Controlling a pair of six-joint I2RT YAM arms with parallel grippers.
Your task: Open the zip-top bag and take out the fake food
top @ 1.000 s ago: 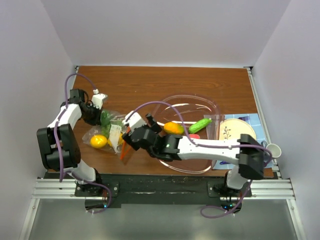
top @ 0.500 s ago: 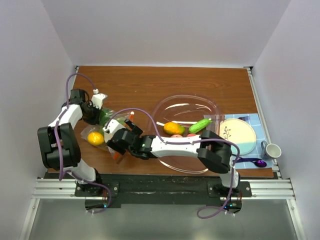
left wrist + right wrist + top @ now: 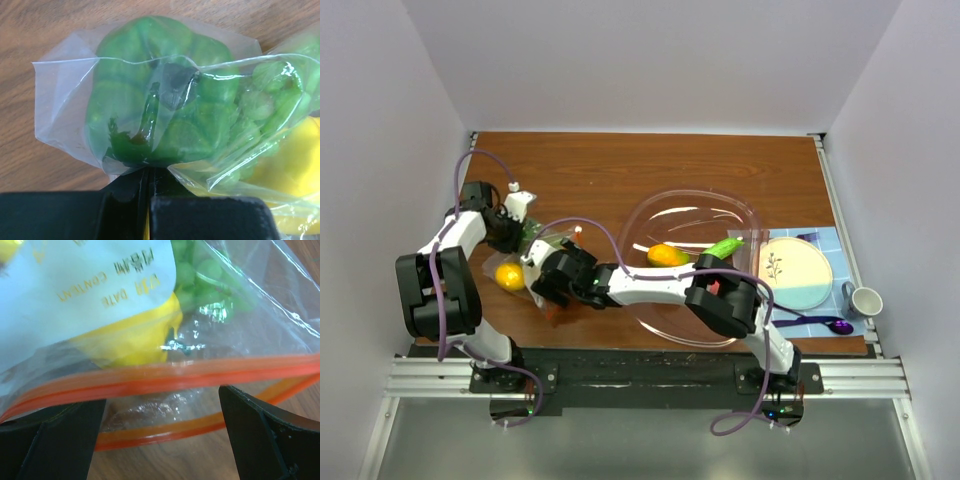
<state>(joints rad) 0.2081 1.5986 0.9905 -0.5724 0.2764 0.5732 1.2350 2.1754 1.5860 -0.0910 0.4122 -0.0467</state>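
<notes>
On wood table [image 3: 620,170]: clear zip-top bag [image 3: 240,305], orange strip [image 3: 165,375] parted.

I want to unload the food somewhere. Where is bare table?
Free: the far table strip between back wall and bowl. Crowded: near left, where left gripper and right gripper meet the zip-top bag; right edge, plate and mug.

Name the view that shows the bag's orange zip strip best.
Right wrist: the zip strip spans the whole frame, its two tracks parted. Top external barely shows it beside the arm; left wrist shows none of it.
</notes>
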